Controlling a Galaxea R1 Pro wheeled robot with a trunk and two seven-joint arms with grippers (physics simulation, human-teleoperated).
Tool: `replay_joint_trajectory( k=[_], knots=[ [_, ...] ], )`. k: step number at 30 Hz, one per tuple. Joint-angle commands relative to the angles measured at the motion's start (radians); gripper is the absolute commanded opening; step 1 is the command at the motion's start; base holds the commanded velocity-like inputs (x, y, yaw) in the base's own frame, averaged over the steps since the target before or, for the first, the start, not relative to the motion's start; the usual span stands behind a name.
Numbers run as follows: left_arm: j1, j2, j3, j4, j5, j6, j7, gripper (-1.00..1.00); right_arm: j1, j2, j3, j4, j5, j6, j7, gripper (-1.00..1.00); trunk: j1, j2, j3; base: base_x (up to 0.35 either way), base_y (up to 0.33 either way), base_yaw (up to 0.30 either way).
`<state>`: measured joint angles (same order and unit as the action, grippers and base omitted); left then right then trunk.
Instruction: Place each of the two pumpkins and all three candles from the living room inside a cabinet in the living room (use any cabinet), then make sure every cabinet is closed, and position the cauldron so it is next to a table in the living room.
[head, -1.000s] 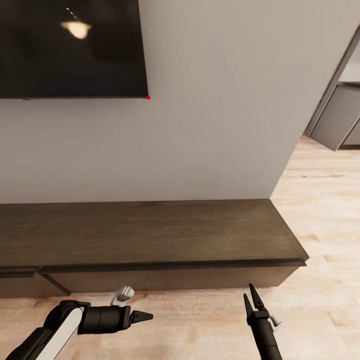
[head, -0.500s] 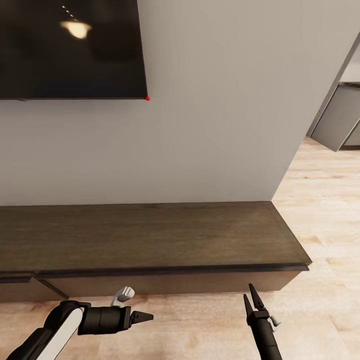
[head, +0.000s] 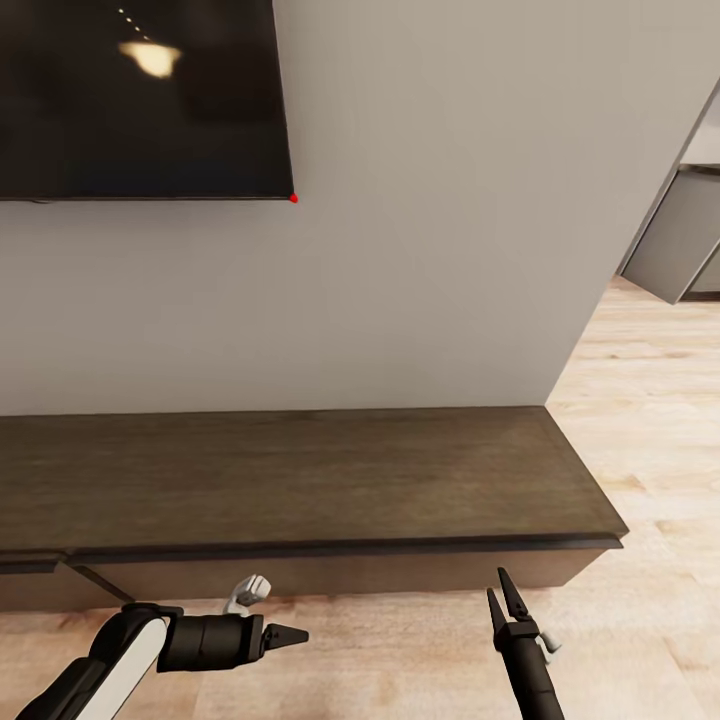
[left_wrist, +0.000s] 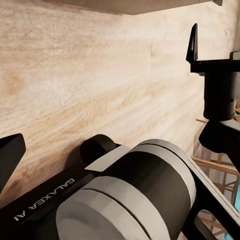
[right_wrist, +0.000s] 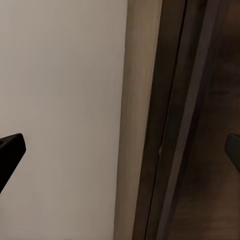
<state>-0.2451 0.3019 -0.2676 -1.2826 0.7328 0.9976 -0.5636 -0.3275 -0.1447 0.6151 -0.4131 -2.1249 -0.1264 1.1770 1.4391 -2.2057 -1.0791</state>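
A living room in a home, rendered in simulation.
A long low dark-brown cabinet (head: 300, 475) is set against a plain pale wall (head: 430, 220); above it a dark flat screen (head: 140, 95) is mounted on that wall. Light wood-plank flooring (head: 640, 400) is laid beside the cabinet, and grey kitchen-style units (head: 685, 235) are seen beyond its right end.

The head camera looks down from up high at the long cabinet (head: 300, 480) against the wall. The left wrist camera sits low, close to the floor (left_wrist: 75, 75). The right wrist camera looks at the cabinet's edge, very close.
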Motion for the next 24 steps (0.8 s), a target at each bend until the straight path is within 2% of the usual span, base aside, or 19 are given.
replay_joint_trajectory(
  k=[1, 14, 24],
  knots=[
    [0.000, 0.000, -0.001, 0.000, -0.002, 0.003, -0.004, 1.00, -0.001, -0.001, 0.009, 0.000, -0.007, -0.010, 0.001, 1.00, 0.000, 0.000, -0.001, 0.018, 0.000, 0.000],
    [0.002, 0.002, 0.001, -0.003, -0.001, 0.003, -0.009, 1.00, -0.001, -0.001, 0.008, 0.003, -0.009, -0.010, 0.000, 1.00, 0.000, 0.000, -0.001, 0.003, 0.000, 0.000],
    [0.002, 0.003, 0.001, -0.004, 0.000, 0.003, -0.010, 1.00, -0.001, -0.001, 0.008, 0.004, -0.008, -0.013, 0.000, 1.00, 0.034, -0.063, -0.029, 0.000, 0.000, 0.000]
  ],
)
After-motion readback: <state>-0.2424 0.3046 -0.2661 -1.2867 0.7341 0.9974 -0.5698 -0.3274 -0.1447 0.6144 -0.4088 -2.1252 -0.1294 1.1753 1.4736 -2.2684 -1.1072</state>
